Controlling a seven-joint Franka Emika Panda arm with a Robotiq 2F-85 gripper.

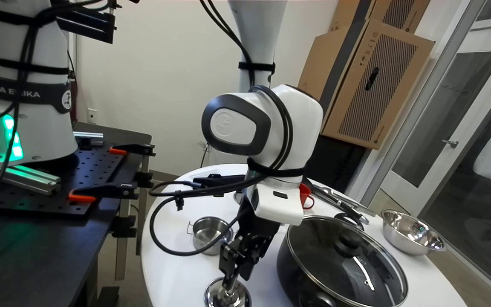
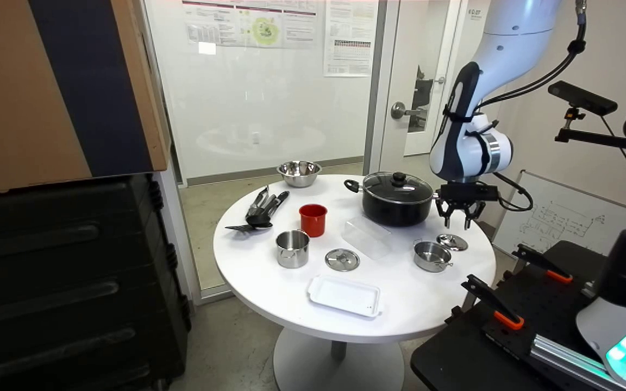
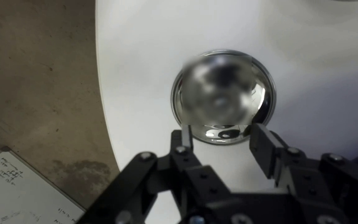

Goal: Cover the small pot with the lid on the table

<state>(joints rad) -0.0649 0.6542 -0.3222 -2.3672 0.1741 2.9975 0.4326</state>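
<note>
Jaws well apart, the gripper (image 2: 457, 225) hung right above the steel lid (image 2: 452, 242)! Down to one side of that gripper stood the small pot (image 2: 432, 258), near the lid, and close by the gripper loomed the black pot (image 2: 397, 207), glass cover (image 2: 386, 185) on.

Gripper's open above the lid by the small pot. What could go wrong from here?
Slip: the lid is shiny and looks smooth, so the gripper may skid off if it closes off-centre.
Edge: the wrist view shows the lid lying near the edge of the table; a nudge might push it over.
Collision: the black pot stands close by, so a sideways move could clip it.
</note>
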